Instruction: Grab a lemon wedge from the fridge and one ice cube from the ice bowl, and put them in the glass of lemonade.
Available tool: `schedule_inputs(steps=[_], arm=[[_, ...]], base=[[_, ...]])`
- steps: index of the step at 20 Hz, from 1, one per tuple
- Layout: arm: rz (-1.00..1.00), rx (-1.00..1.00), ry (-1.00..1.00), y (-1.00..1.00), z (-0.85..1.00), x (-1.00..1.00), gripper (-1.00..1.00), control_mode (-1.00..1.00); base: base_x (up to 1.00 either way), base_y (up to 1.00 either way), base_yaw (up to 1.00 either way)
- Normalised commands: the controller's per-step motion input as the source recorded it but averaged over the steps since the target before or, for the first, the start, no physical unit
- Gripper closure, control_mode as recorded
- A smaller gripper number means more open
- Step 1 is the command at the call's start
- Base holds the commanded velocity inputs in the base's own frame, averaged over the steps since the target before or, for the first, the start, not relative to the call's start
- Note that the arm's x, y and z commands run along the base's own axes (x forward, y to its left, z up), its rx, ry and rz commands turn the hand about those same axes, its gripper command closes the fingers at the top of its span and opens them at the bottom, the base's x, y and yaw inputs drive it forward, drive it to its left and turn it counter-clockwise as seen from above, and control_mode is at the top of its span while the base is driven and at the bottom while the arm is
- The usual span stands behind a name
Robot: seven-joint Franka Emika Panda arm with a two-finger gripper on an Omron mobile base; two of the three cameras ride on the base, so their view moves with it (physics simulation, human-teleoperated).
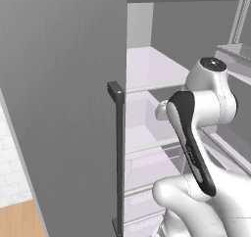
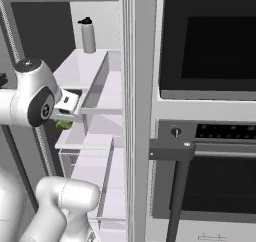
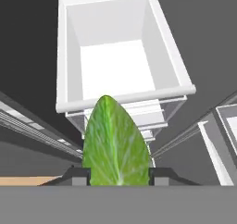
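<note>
**Inside the fridge: wedge clamped in the jaws**

Within the open fridge (image 1: 147, 74), above a white drawer (image 3: 115, 56), hangs the gripper (image 3: 118, 174). Between its fingertips (image 3: 76, 176), pinched from both sides, sits the lemon wedge (image 3: 115, 144), green point up in the hand view. Just beside the shelves, visible in the right base view as a green speck (image 2: 63, 124).

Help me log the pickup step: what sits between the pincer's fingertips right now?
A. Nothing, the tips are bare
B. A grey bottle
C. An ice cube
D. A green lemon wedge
D: in the hand view the lemon wedge rises between the two dark tips of the pincer, above the white fridge drawer; the right base view shows a green bit at the hand.
</note>
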Motion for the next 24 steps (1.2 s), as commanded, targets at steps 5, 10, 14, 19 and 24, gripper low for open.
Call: schedule_inputs(steps=[5, 10, 14, 19, 24], arm=[[-0.14, 0.0, 0.15, 0.0, -0.29, -0.39, 1.0, -1.0], [-0.14, 0.06, -0.03, -0.01, -0.14, -0.21, 1.0, -1.0], [-0.02, 0.05, 0.0, -0.02, 0.0, -0.43, 1.0, -1.0], [0.0, 0.0, 0.0, 0.0, 0.0, 0.0, 1.0, -1.0], [0.0, 0.0, 0.0, 0.0, 0.0, -0.16, 1.0, 1.0]], base=[[0.0, 0.0, 0.0], [0.0, 0.0, 0.0], [0.0, 0.0, 0.0], [0.0, 0.0, 0.0], [-0.6, 0.08, 0.0]])
